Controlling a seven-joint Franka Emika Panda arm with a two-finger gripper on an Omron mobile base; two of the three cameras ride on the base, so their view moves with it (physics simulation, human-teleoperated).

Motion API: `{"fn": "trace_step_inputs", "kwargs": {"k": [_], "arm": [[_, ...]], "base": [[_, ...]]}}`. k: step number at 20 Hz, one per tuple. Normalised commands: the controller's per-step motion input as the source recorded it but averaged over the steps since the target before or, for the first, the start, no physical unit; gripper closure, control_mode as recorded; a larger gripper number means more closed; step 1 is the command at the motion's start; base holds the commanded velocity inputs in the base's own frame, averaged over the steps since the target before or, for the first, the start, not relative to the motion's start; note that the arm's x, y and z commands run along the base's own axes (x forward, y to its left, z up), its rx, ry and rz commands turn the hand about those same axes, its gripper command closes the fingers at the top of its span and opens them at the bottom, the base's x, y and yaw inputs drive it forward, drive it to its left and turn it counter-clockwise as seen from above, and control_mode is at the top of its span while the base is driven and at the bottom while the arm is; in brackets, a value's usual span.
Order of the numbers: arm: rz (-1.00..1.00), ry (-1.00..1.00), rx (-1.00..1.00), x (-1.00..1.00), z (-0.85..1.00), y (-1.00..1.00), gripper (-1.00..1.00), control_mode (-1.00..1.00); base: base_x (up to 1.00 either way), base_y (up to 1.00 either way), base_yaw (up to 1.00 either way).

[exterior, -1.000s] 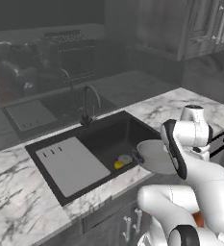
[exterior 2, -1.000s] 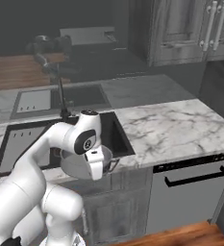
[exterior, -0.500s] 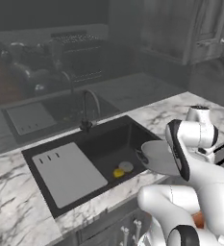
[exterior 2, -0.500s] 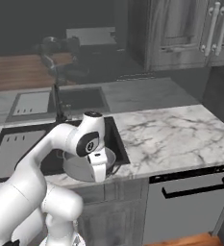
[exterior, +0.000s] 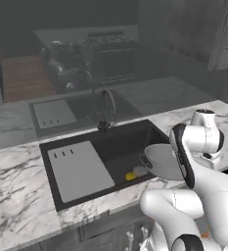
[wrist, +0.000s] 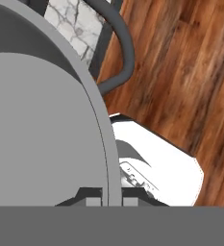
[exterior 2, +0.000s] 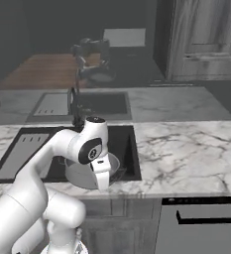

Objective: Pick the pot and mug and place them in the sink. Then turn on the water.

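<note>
Setting: marble table with a black sink set into it, dark kitchen beyond.
Hand: hand pinched narrow on the pot's rim.
Pot: grey pot held tilted over the sink's near right corner, not yet set down.
Mug: not identified; a small yellow item lies in the basin.
Faucet: gooseneck faucet, no stream visible.
Remaining: by my reading, release the pot, move the mug, start the water.

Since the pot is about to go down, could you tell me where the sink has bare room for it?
The sink floor is bare in the middle, between the grey drain panel on its left and the faucet at the back. The basin's front left corner is crowded: a small yellow thing lies there, left of the pot held in the gripper.
</note>
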Motion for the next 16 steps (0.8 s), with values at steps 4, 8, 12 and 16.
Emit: {"fn": "trace_step_inputs", "kwargs": {"k": [4, 8, 12, 16], "arm": [[0.00, 0.00, 0.00, 0.00, 0.00, 0.00, 1.00, 1.00], [0.00, 0.00, 0.00, 0.00, 0.00, 0.00, 1.00, 1.00], [0.00, 0.00, 0.00, 0.00, 0.00, 0.00, 1.00, 1.00], [0.00, 0.00, 0.00, 0.00, 0.00, 0.00, 1.00, 1.00]], "base": [[0.74, -0.10, 0.31], [0.82, -0.15, 0.29], [0.78, -0.11, 0.26], [0.77, -0.09, 0.19]]}}
